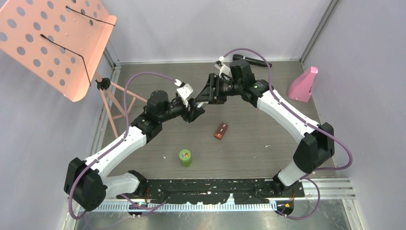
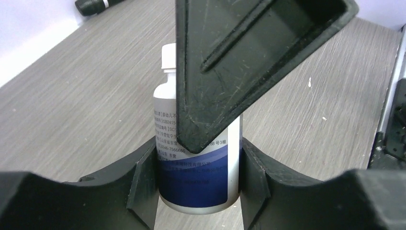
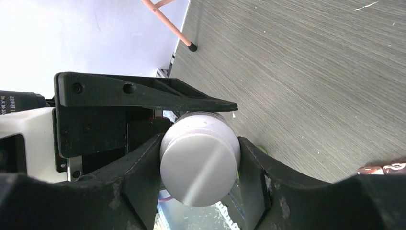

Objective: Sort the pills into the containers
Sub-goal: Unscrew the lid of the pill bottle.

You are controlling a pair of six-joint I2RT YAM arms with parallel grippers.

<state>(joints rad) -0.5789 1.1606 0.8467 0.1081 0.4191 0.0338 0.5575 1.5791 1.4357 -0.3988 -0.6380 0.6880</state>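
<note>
Left wrist: my left gripper (image 2: 198, 160) is closed on the white bottle (image 2: 201, 187), with a finger pressed to each side of its blue label.
In the way: one black finger (image 2: 239, 72) of my right gripper (image 3: 199, 155) crosses in front and hides much of the bottle's upper half.
Right wrist: my right gripper grips the bottle's pale cap (image 3: 198, 165), seen end-on and snug between both fingers. A left finger (image 3: 143, 96) lies across just above it.
Top external: my two grippers meet tip to tip over the middle of the table (image 1: 268, 129). The white bottle is hidden between them, and it is lifted off the table.
Green bottle (image 1: 185, 157): upright near my bases, well apart from both grippers.
Case (image 1: 220, 130): brown, flat on the table, between the grippers and the green bottle, touching nothing.
Pink object (image 1: 303, 85): far right corner, beyond my right arm.
Stand (image 1: 52, 43): orange, perforated, at the far left, its legs behind my left arm.
Mic (image 1: 258, 62): black, along the far edge.
</note>
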